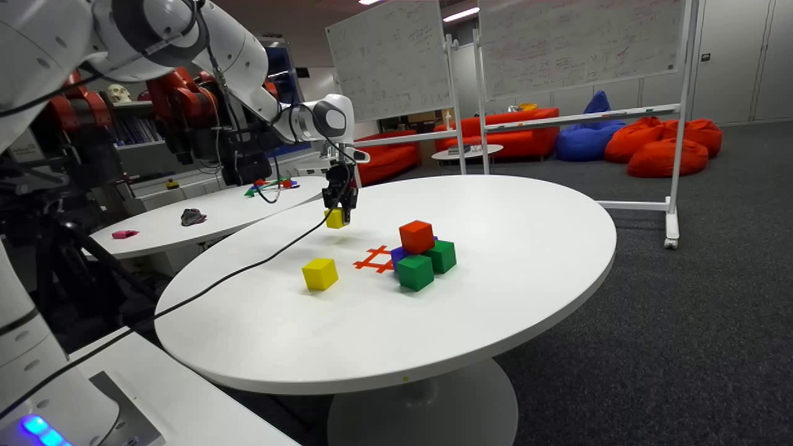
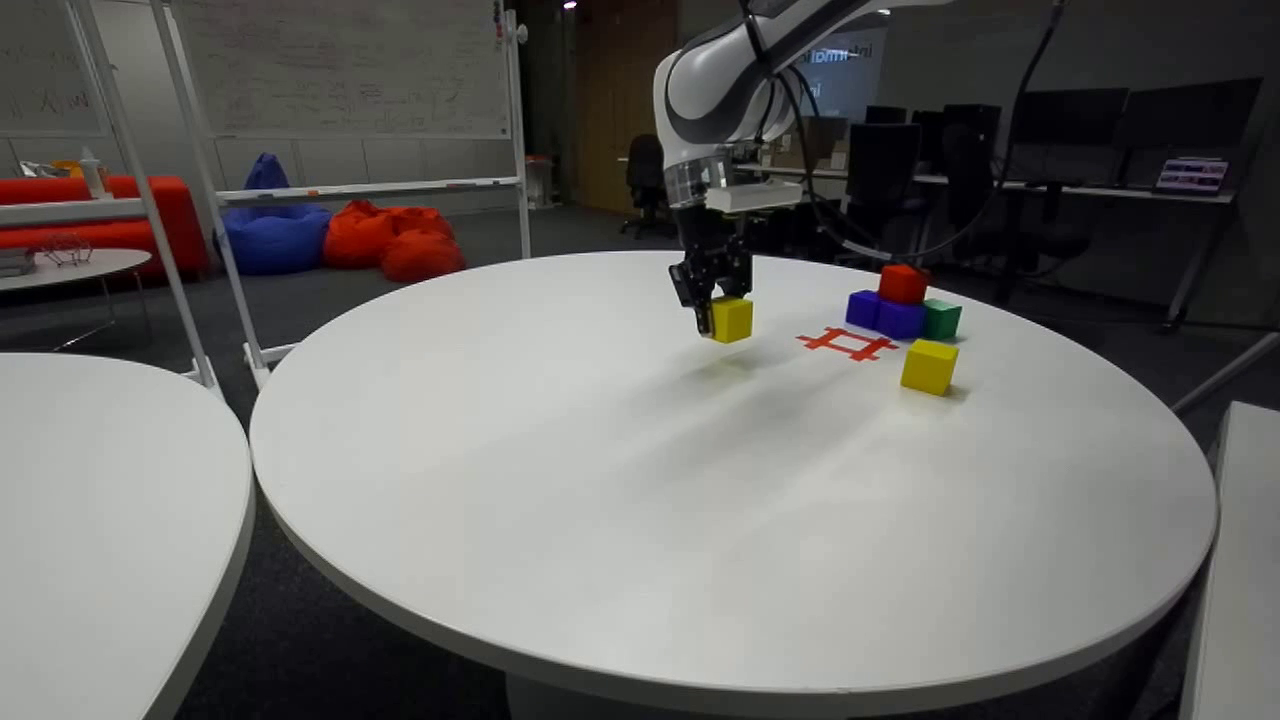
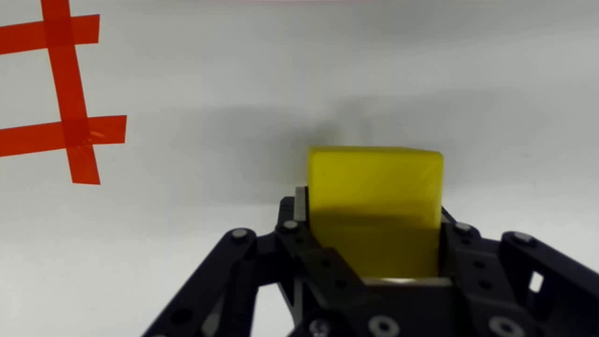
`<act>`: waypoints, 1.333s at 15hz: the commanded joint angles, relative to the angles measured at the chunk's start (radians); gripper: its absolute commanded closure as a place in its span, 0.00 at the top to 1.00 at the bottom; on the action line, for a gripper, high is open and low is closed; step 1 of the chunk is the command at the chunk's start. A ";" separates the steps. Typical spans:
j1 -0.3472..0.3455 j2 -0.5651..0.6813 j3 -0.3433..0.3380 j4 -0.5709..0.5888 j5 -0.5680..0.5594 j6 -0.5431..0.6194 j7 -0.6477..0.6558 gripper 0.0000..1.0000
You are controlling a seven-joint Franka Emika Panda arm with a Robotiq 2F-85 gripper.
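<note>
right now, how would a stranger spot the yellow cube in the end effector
Find the round white table marked with red tape. Above it, the black end effector grips a yellow cube. Unlike the other yellow cube, which rests on the table, this one hangs in the air.

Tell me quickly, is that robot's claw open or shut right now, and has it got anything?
Gripper: closed on a yellow block, holding it just above the white table.

Soft Shadows (image 2: 760, 418) Are Crossing a Pale Surface (image 2: 450, 520)

Ceiling lights (image 1: 461, 14) are glowing in an exterior view; the carpet (image 1: 694, 322) is lying dark. In the wrist view, red tape (image 3: 68, 84) is glinting; a yellow cube (image 3: 374, 187) is appearing half shaded.
</note>
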 commanded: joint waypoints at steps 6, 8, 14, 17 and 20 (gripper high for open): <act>-0.009 0.071 -0.006 0.119 0.004 -0.092 0.001 0.30; -0.009 0.082 -0.007 0.136 0.005 -0.102 0.003 0.30; -0.007 0.083 -0.011 0.151 0.003 -0.119 0.007 1.00; -0.006 0.087 -0.012 0.158 0.001 -0.119 0.009 1.00; -0.005 0.089 -0.013 0.163 0.001 -0.117 0.010 1.00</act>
